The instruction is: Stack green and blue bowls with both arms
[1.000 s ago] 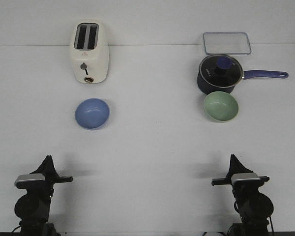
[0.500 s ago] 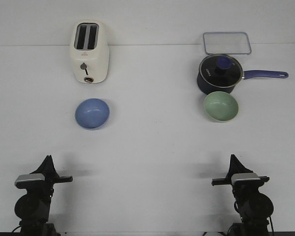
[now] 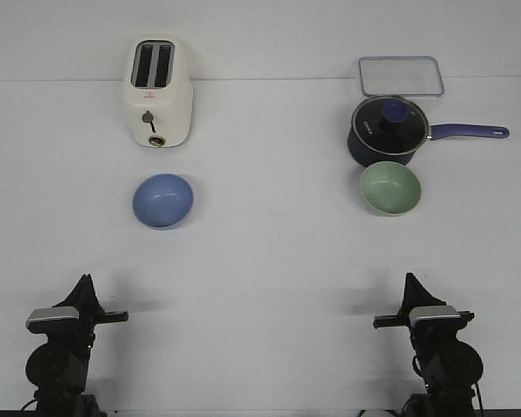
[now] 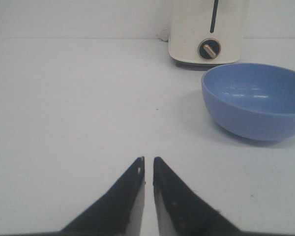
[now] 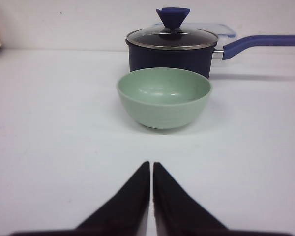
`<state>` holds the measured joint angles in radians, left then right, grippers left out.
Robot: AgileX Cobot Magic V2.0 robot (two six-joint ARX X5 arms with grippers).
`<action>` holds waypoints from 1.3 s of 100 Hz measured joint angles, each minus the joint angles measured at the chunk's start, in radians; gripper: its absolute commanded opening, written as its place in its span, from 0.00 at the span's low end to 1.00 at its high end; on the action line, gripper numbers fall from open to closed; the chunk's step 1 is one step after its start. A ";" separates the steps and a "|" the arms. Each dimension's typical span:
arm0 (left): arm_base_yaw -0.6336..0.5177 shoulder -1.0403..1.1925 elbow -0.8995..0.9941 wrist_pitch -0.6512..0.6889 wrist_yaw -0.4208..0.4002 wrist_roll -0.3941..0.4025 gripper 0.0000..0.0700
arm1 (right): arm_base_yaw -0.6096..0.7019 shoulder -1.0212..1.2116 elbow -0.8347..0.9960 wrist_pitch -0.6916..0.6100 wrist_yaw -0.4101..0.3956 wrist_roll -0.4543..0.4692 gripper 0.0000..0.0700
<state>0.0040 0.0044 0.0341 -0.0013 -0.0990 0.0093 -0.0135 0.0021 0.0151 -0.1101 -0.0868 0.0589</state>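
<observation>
The blue bowl (image 3: 162, 200) stands upright on the white table at middle left, in front of the toaster; it also shows in the left wrist view (image 4: 254, 100). The green bowl (image 3: 390, 188) stands upright at middle right, just in front of the saucepan; it also shows in the right wrist view (image 5: 164, 97). My left gripper (image 3: 85, 283) (image 4: 148, 160) is shut and empty near the front left edge, well short of the blue bowl. My right gripper (image 3: 411, 280) (image 5: 151, 164) is shut and empty near the front right edge, in line with the green bowl.
A cream toaster (image 3: 157, 91) stands at the back left. A dark blue saucepan with a glass lid (image 3: 388, 130) stands behind the green bowl, its handle pointing right. A clear lidded container (image 3: 400, 76) lies at the back right.
</observation>
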 measured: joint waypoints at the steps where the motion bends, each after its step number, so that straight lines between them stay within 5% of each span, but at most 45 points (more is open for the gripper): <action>1: 0.000 0.000 0.000 0.000 0.000 0.000 0.02 | 0.000 0.000 0.000 0.000 0.000 0.005 0.01; 47: 0.000 0.000 0.000 0.000 0.000 0.000 0.02 | 0.000 0.024 0.079 0.015 -0.005 0.372 0.01; 55: 0.000 0.000 0.000 0.000 0.000 0.000 0.02 | 0.000 0.095 0.200 -0.027 0.006 0.421 0.19; 61: 0.000 0.000 0.000 0.000 0.000 0.000 0.02 | 0.000 0.171 0.303 -0.064 0.009 0.421 0.48; 65: 0.000 0.000 0.000 0.000 0.000 0.000 0.02 | 0.000 0.234 0.370 -0.090 0.013 0.418 0.57; 95: 0.000 0.000 0.000 0.000 0.000 0.000 0.02 | -0.024 0.881 0.824 -0.274 0.151 0.296 0.57; 130: 0.000 0.000 0.000 0.000 0.000 0.000 0.02 | -0.122 1.610 1.240 -0.401 0.020 0.232 0.57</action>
<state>0.0040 0.0044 0.0341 -0.0013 -0.0990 0.0093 -0.1356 1.6119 1.2552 -0.5114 -0.0666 0.2913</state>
